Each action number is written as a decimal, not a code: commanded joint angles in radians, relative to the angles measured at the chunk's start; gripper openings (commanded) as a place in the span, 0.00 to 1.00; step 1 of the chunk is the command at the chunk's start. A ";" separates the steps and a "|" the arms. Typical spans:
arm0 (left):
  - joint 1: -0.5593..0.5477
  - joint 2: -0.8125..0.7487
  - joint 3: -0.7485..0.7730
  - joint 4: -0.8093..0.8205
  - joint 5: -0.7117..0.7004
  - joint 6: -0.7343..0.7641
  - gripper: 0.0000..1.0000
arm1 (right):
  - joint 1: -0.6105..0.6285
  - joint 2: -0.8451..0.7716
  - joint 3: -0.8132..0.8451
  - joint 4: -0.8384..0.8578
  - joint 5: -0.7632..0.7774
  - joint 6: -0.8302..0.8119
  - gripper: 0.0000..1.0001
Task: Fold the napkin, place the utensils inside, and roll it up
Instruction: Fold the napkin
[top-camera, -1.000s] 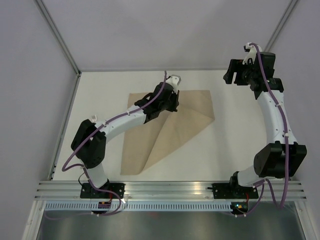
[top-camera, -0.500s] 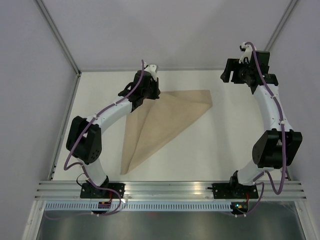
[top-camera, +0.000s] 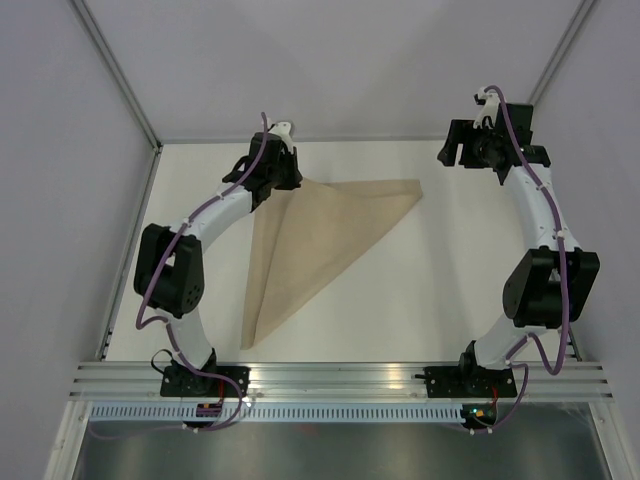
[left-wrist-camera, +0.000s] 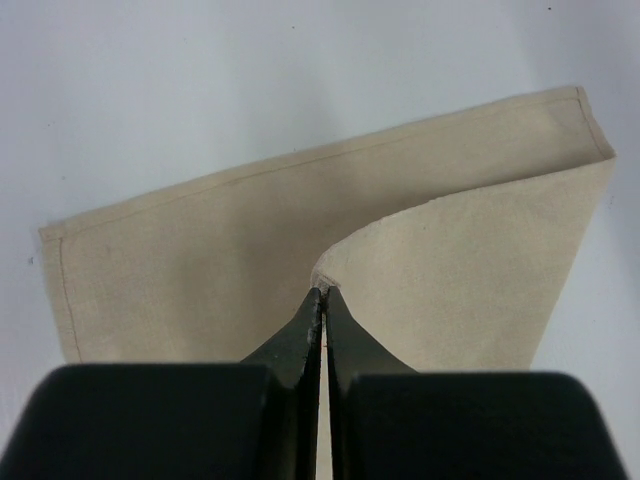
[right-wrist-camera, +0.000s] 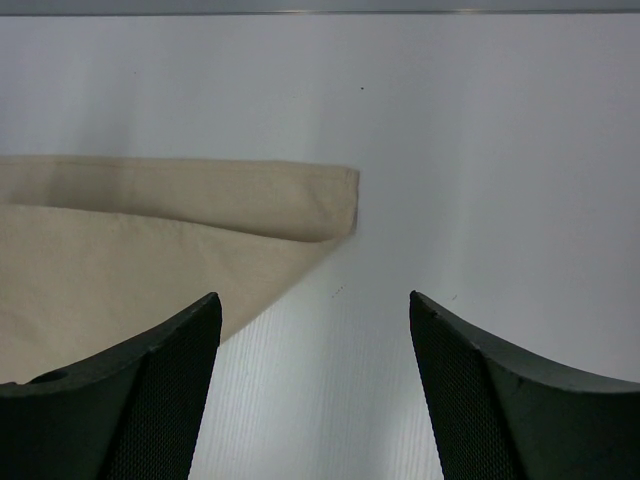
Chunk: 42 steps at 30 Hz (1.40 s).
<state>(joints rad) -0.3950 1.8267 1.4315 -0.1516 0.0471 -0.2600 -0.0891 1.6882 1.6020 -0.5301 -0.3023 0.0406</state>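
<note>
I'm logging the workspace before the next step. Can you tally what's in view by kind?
Napkin: 1
End effectors: 2 (left end effector shut on the napkin, right end effector open)
Utensils in view: 0
Total: 3

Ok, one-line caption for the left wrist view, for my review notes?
Left end effector pinched shut on an edge of the tan napkin, one folded layer curving up from the white table.
</note>
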 joint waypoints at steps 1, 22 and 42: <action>0.027 0.005 0.053 0.000 0.030 0.022 0.02 | 0.003 0.016 0.047 0.027 -0.014 0.005 0.81; 0.111 0.020 0.055 -0.002 0.037 0.015 0.02 | 0.029 0.053 0.041 0.036 -0.008 -0.018 0.80; 0.163 0.029 0.041 0.010 0.046 0.007 0.02 | 0.042 0.079 0.047 0.039 0.005 -0.021 0.80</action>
<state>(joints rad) -0.2428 1.8473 1.4506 -0.1589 0.0731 -0.2604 -0.0513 1.7649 1.6054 -0.5102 -0.3088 0.0254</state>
